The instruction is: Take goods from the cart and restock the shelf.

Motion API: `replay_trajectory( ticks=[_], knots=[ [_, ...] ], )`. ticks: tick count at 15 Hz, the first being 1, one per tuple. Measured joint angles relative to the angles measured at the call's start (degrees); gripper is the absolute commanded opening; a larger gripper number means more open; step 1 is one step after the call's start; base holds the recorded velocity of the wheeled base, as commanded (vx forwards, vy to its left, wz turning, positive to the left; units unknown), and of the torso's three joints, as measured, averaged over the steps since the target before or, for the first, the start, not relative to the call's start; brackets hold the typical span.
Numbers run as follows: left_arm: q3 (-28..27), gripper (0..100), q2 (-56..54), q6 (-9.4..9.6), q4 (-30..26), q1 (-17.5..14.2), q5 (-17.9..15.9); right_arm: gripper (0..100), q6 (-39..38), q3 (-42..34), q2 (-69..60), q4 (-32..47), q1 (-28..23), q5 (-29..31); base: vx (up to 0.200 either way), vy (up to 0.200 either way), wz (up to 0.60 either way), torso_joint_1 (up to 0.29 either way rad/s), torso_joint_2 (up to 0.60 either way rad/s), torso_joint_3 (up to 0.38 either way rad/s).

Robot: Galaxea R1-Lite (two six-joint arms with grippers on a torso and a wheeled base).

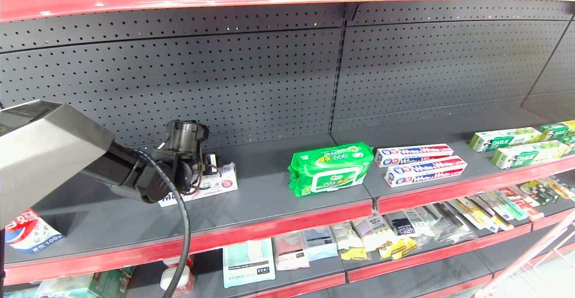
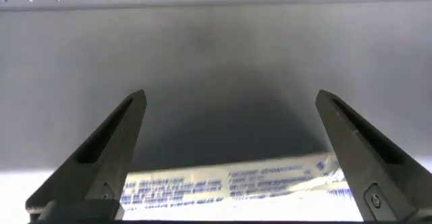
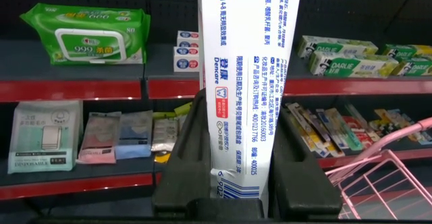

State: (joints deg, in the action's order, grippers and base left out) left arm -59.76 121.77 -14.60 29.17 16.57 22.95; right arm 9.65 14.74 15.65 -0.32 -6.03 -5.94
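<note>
Held white box (image 3: pixel 250 48): a long white carton with blue print, standing upright. The right claw (image 3: pixel 246 106) is gripping it, its two black fingers (image 3: pixel 192 150) pressing on the carton's opposite sides. The carton is hanging in the air in front of the shelving, above the pink wire cart (image 3: pixel 391 183).

Shelved white box (image 1: pixel 215 183): a second white carton, lying flat on the grey shelf (image 1: pixel 251 203) towards its left end, near the perforated back panel (image 1: pixel 224 73).

Left claw (image 1: pixel 204 163): hovering over that carton, fingers spread wide. In the left wrist view the claw (image 2: pixel 229 102) is standing open, with the carton (image 2: pixel 229 183) lying between its fingers (image 2: pixel 115 150). Neither finger is pressing on it.

Green wipes pack (image 1: pixel 330 168): lying flat at mid-shelf, well apart from the shelved carton and also showing in the right wrist view (image 3: pixel 84 32).

Blue-and-white toothpaste boxes (image 1: pixel 420 163): two, lying side by side just to the right of the wipes pack.

Green toothpaste boxes (image 1: pixel 516 145): several, lying in rows at the right end of the same shelf and also showing in the right wrist view (image 3: pixel 344 55).

Small packets (image 1: pixel 314 244): flat, assorted, lying along the lower shelf under the wipes pack.
</note>
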Motion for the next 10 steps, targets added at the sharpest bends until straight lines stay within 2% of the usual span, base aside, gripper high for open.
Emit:
replay_trajectory(
  ticks=[7, 10],
  knots=[
    [1.2, 100, 0.0, -0.74, -2.5, 0.1, -0.2, 0, 0.0, 0.3, -0.2, 0.0, -0.1, 0.1, 0.0, 0.0, 0.0, 0.0, 0.0, 0.0],
    [1.6, 100, -0.3, -3.64, -5.0, 0.1, -0.3, 0, 0.7, 0.1, -0.4, 0.0, -0.1, 0.1, 0.0, 0.0, 0.0, 0.0, 0.0, 0.0]
  ],
)
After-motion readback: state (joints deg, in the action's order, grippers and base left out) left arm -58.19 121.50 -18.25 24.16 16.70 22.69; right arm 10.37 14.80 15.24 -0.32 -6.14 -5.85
